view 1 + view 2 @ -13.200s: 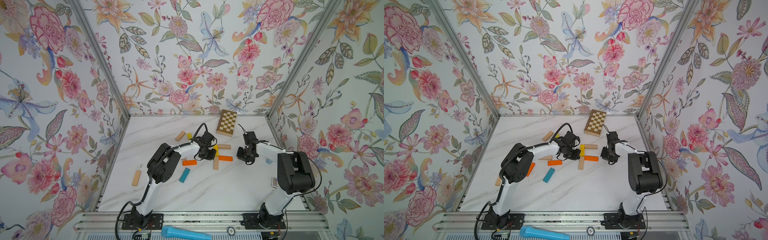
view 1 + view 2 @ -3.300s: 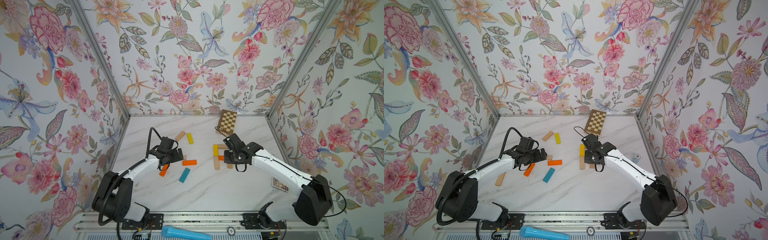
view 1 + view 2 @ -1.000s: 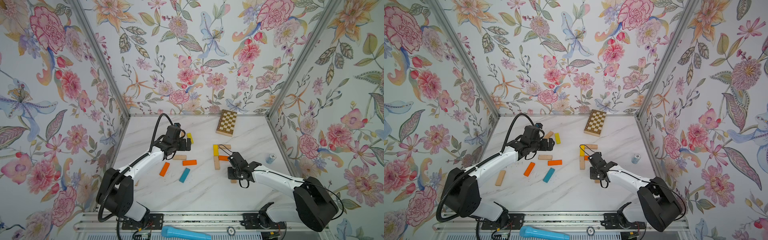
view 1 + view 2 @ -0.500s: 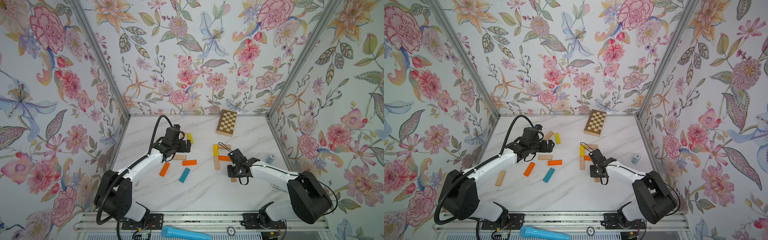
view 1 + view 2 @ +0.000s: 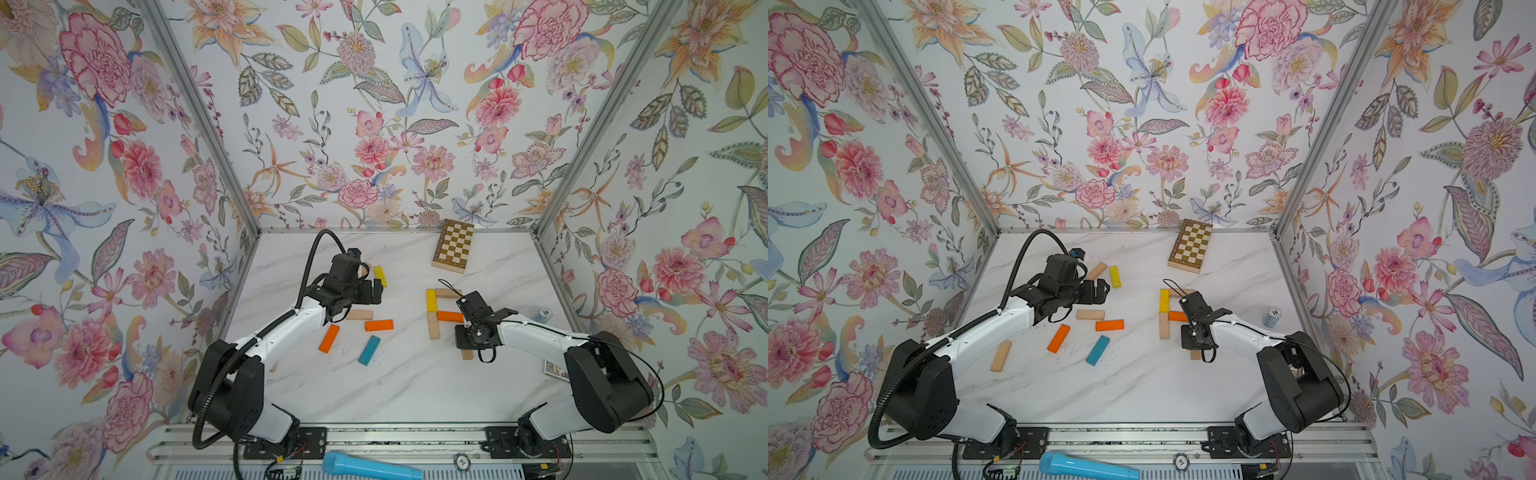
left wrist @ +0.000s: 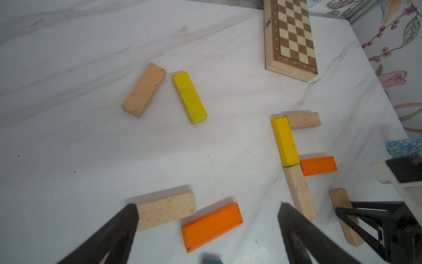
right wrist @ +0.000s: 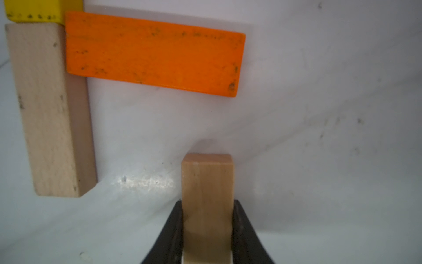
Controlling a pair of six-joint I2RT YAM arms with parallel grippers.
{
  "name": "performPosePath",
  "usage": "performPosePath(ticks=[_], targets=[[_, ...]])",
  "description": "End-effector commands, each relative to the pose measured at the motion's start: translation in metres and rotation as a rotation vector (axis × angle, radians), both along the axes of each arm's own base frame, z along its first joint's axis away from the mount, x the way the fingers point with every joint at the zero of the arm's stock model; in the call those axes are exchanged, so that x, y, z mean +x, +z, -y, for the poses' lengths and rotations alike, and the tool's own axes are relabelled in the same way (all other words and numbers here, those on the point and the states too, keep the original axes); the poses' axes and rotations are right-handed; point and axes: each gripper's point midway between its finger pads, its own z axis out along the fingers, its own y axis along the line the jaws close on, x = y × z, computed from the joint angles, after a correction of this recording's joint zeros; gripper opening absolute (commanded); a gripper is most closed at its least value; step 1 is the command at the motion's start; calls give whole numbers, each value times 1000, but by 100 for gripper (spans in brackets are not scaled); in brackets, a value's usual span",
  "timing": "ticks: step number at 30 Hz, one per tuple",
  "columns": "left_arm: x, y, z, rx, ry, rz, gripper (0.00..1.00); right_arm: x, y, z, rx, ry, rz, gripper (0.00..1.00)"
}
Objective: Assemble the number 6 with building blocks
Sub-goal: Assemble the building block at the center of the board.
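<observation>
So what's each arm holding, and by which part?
Right fingers pinch a beige block by its long sides, one end poking out; left fingers open, empty.

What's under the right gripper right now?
A beige block, clamped in the right gripper, over the table. In a top view only its end shows; the gripper covers the rest, and whether it touches the table is unclear.
</observation>
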Motion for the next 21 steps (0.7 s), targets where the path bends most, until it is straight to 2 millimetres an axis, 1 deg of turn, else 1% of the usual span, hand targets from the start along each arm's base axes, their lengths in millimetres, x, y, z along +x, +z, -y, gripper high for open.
performPosePath(ticks=[1, 21], targets=[[0, -1, -1, -6, -8, 2, 99, 2, -2, 0, -1, 12, -26, 30], [2, -4, 1, -14, -13, -11, 99, 11, -5, 1, -9, 14, -47, 31]])
